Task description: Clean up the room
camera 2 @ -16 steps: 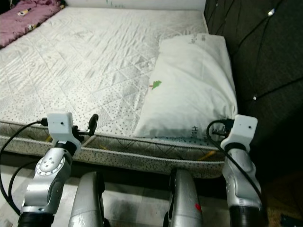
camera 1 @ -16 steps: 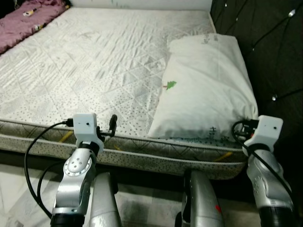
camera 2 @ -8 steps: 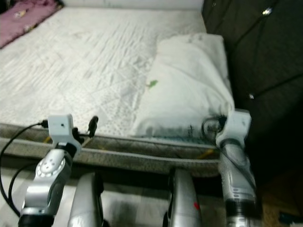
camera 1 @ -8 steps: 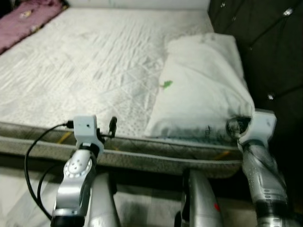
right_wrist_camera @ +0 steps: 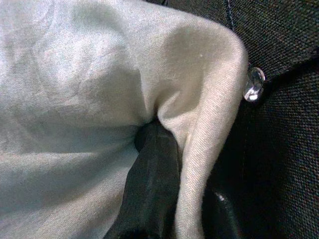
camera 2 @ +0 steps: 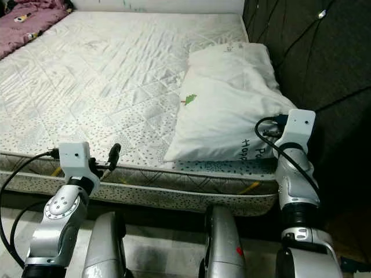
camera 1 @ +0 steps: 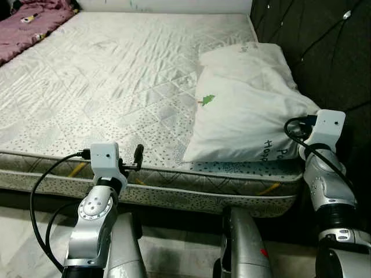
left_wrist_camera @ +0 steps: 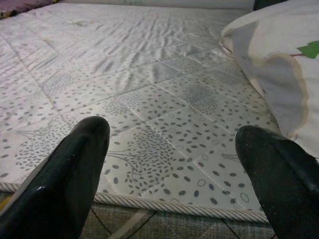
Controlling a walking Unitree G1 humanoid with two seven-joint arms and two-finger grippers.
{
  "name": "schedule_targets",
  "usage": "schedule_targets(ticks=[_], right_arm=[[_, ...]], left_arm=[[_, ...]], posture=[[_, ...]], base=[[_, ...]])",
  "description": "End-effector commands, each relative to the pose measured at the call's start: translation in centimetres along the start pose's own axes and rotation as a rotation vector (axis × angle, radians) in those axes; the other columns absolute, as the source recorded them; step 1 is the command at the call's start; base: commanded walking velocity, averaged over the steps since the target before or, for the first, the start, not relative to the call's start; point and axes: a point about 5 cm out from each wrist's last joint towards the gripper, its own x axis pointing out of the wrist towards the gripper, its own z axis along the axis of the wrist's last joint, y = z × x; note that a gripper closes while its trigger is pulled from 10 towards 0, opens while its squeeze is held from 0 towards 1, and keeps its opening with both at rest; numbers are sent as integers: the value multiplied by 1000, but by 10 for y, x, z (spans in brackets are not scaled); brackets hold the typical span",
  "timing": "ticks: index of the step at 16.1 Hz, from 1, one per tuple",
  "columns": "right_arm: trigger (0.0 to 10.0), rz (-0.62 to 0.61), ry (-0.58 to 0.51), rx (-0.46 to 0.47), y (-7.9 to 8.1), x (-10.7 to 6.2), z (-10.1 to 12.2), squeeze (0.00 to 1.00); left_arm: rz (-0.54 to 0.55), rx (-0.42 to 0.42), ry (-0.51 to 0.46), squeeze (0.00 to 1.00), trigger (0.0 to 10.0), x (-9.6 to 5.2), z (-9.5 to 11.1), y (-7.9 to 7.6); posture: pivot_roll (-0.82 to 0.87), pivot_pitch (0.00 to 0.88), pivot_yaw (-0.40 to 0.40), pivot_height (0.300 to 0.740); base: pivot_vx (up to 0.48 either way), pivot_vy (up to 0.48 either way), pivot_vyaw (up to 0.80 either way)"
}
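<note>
Nearest, our left gripper point(left_wrist_camera: 172, 149) hangs released over the front edge of the mattress point(camera 1: 116, 75), its fingers point(left_wrist_camera: 75, 164) spread apart and touching nothing. Our right gripper point(right_wrist_camera: 164, 164) is clenched on the near corner of the white pillow point(camera 1: 249, 110), cloth folded around a black finger, just beside the dark tufted headboard point(camera 1: 324, 52). The pillow lies along the bed's right side against that headboard. Farther off, a purple blanket point(camera 1: 29, 23) sits at the far left corner.
</note>
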Motion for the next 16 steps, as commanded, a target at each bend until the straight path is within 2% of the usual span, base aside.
schedule_targets(ticks=[1,2,3,4,5,11,12,14,16], right_arm=[[2235,-10,-51,14,-2,1,10,0],[5725,7,-29,9,5,-4,1,0],[10000,32,-2,23,12,-9,-9,0],[10000,48,1,30,15,-13,-13,820],[10000,64,-7,30,20,-15,-16,1000],[10000,58,-29,30,25,-20,-17,1000],[10000,15,-16,-17,21,-24,-23,1000],[10000,-1,3,-33,20,-33,-33,1000],[10000,-1,42,-44,24,-50,-45,1000]], left_arm=[[7,3,-8,0,10000,0,3,1],[6,1,-9,0,10000,2,4,1],[6,-2,-11,0,10000,3,5,1],[5,-3,-11,0,10000,3,4,1],[4,-5,-11,0,10000,3,4,0],[4,-13,-13,0,10000,4,3,-1],[5,-17,-11,0,10000,4,3,-1],[3,-20,-10,0,10000,5,3,-1],[1,-20,-10,0,10000,5,3,-2]], posture=[[61,0,0,499],[60,0,1,499],[56,0,4,499],[56,0,4,499],[55,0,6,499],[52,0,4,499],[50,0,4,499],[48,0,2,499],[44,0,3,499]], base=[[0,0,0],[0,0,0],[0,0,0],[0,0,0],[0,0,0],[0,0,0],[0,0,0],[0,0,0],[0,0,0]])
